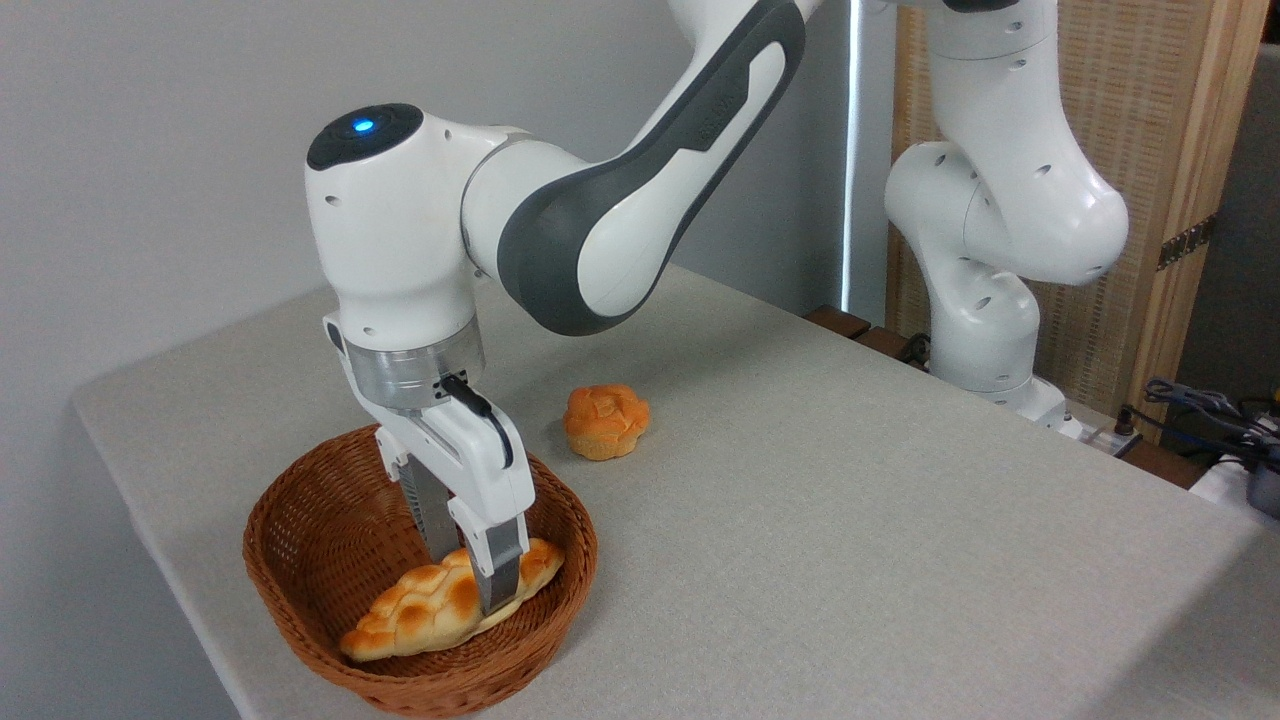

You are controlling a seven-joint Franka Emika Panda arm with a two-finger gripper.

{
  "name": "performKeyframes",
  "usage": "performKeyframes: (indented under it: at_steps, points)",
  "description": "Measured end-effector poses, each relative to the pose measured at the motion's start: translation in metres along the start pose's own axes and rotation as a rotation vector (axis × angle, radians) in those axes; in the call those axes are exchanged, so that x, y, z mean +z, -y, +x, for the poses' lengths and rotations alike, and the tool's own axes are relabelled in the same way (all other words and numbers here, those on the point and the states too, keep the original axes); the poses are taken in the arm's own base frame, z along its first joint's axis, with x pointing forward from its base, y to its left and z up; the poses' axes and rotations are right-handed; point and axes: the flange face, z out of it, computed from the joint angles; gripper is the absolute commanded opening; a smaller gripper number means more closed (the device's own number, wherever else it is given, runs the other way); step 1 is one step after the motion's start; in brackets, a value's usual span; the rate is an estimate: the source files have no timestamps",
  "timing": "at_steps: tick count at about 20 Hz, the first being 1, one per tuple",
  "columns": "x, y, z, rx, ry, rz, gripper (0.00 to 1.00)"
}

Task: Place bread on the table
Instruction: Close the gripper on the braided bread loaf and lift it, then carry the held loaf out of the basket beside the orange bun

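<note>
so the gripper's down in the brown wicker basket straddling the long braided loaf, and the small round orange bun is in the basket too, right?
Not quite. The small round orange bun is not in the brown woven wicker basket; it sits apart on the light grey-beige table, behind the basket. The rest holds: the camera view shows the gripper down in the basket with its fingers either side of the long braided golden loaf.
</note>
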Motion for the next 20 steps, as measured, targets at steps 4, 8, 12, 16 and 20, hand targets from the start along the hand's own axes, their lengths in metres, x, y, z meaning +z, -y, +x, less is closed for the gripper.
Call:
performKeyframes:
  at_steps: [4, 8, 12, 16, 20]
  points:
    - [0.0, 0.001, 0.0, 0.001, 0.0, 0.0, 0.51]
    - [0.0, 0.0, 0.0, 0.003, 0.0, 0.0, 0.51]
    - [-0.006, 0.002, -0.003, 0.029, 0.0, 0.0, 0.5]
    - [-0.029, 0.0, -0.007, 0.056, 0.029, -0.039, 0.47]
    - [-0.054, -0.002, -0.003, 0.051, 0.01, -0.059, 0.47]
